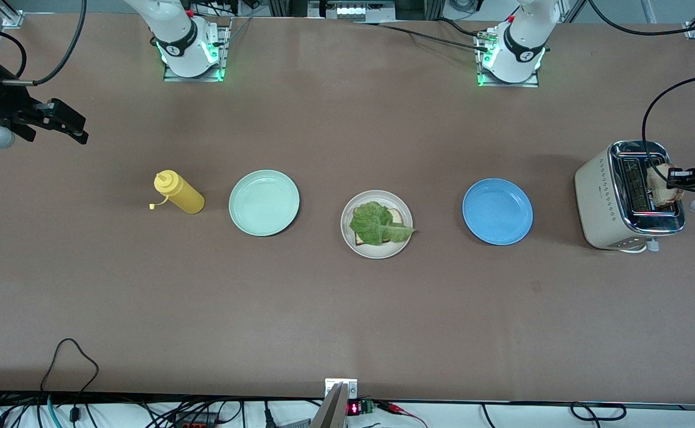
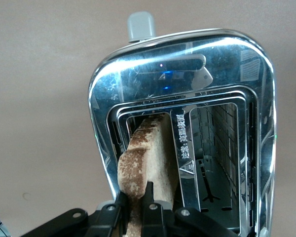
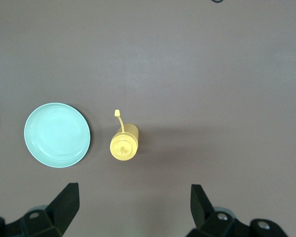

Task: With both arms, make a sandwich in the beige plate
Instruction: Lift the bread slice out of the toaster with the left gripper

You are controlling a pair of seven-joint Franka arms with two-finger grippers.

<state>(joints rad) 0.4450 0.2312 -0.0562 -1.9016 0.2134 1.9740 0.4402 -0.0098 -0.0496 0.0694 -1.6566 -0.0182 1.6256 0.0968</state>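
Observation:
The beige plate (image 1: 349, 236) lies mid-table with a toast slice (image 1: 396, 215) on it and a green lettuce leaf (image 1: 377, 223) over that slice. A second toast slice (image 1: 659, 181) (image 2: 148, 158) stands upright in a slot of the toaster (image 1: 606, 199) (image 2: 187, 74) at the left arm's end. My left gripper (image 1: 674, 176) (image 2: 135, 188) is shut on this slice's upper edge. My right gripper (image 1: 76, 126) (image 3: 134, 197) hangs open and empty over bare table at the right arm's end.
A pale mint-green plate (image 1: 264, 203) (image 3: 57, 135) and a yellow squeeze bottle (image 1: 179, 192) (image 3: 124, 143) sit toward the right arm's end. A blue plate (image 1: 497, 211) lies between the beige plate and the toaster.

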